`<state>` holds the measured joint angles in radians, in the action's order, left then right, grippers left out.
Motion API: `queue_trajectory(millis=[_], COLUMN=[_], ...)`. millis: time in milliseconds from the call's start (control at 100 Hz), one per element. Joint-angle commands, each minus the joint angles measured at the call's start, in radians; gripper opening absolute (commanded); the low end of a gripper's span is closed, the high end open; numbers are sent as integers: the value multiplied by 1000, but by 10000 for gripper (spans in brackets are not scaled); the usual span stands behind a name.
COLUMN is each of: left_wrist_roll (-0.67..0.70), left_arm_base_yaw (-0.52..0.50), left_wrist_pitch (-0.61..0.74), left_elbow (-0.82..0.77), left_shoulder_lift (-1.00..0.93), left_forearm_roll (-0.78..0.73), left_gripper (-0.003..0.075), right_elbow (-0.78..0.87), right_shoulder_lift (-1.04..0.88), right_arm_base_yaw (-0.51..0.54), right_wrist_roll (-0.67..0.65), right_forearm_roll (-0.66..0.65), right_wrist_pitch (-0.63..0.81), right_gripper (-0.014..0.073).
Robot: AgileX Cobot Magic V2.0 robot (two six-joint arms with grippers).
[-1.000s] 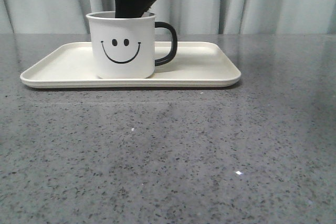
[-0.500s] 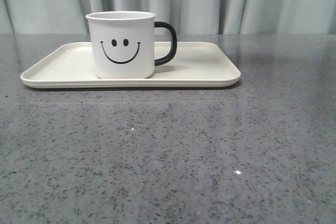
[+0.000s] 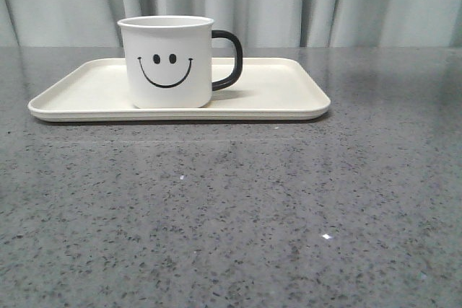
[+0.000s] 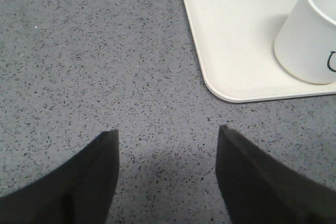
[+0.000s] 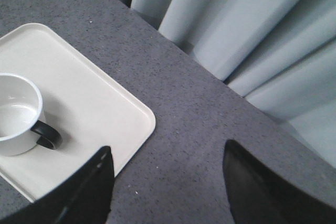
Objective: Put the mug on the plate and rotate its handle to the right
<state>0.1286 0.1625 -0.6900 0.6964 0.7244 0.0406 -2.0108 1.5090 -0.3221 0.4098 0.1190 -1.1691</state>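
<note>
We've got a white mug [image 3: 171, 63] with a black smiley face on it and a black handle [image 3: 229, 59], a plain cream plate [image 3: 281, 91], a grey bench [image 3: 231, 214] speckled black and white, pale grey-blue curtains [image 3: 289, 1], and black jaws.

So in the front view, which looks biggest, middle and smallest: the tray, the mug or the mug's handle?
Largest to smallest:
1. tray, by far the widest
2. mug
3. handle, a small loop on the mug's side
</note>
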Motion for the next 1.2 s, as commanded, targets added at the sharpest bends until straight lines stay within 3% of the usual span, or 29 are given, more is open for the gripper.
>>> queue_trajectory(millis=[0,400,750,960,1190], left_wrist_roll=[9,9,9,9,9], left_arm_base_yaw=[-1,-1,-1,-1,-1], left_wrist_pitch=[68,68,68,68,68], left_elbow=[28,28,28,28,28], left_shoulder_lift=[-4,-4,-4,-4,-4], left_forearm_roll=[1,3,5,7,7], left_gripper=[398,398,398,398,398], right_elbow=[72,730,1258,1429,1453], right_shoulder_lift=[-142,-625,-991,-1080,-1080], right_arm_base_yaw=[40,225,241,241,241], right_wrist_roll=[-1,-43,-90,-101,-140], right_forearm_roll=[-3,-4,-5,-5,1], right_wrist_pitch=[119,329,581,665,768], right_gripper=[459,459,459,459,459])
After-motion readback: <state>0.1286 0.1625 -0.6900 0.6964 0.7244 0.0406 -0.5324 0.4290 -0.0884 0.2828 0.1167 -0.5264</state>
